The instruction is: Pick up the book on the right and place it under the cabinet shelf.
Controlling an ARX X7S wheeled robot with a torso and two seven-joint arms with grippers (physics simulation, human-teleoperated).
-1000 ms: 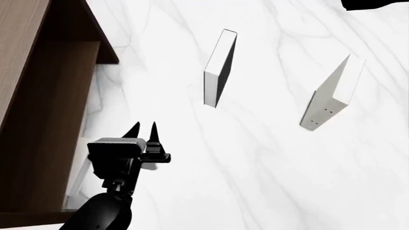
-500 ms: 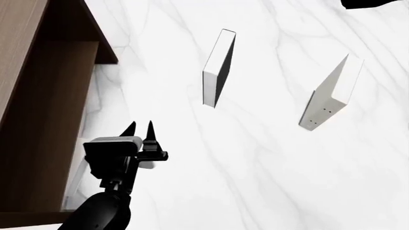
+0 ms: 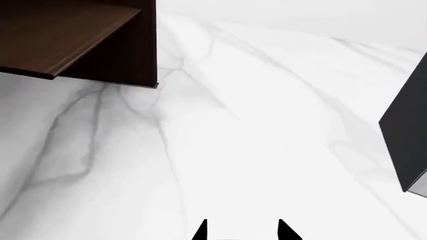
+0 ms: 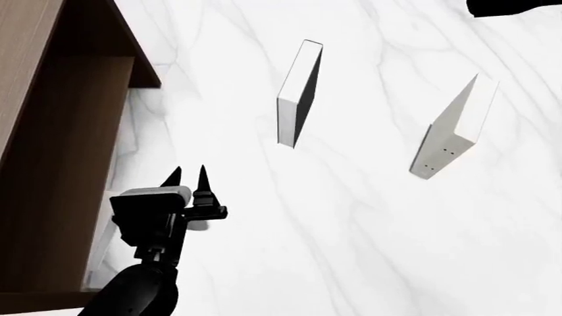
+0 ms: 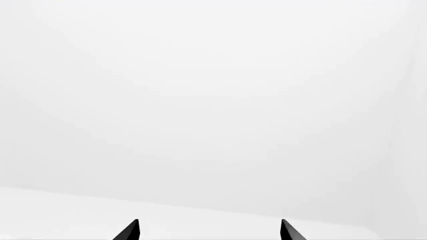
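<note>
Pale book (image 4: 99, 263) far from left gripper (image 4: 186, 176)

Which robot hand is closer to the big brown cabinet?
Left. The left gripper hangs right beside the cabinet, open and holding nothing. The right arm only pokes in at the far top corner of the head view, past both standing books, far from the cabinet.

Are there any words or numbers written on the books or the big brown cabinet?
None: no words or numbers show anywhere.
Black-covered book: blank.
Pale book: only small dots on its spine, no letters.
Cabinet: plain wood grain.
</note>
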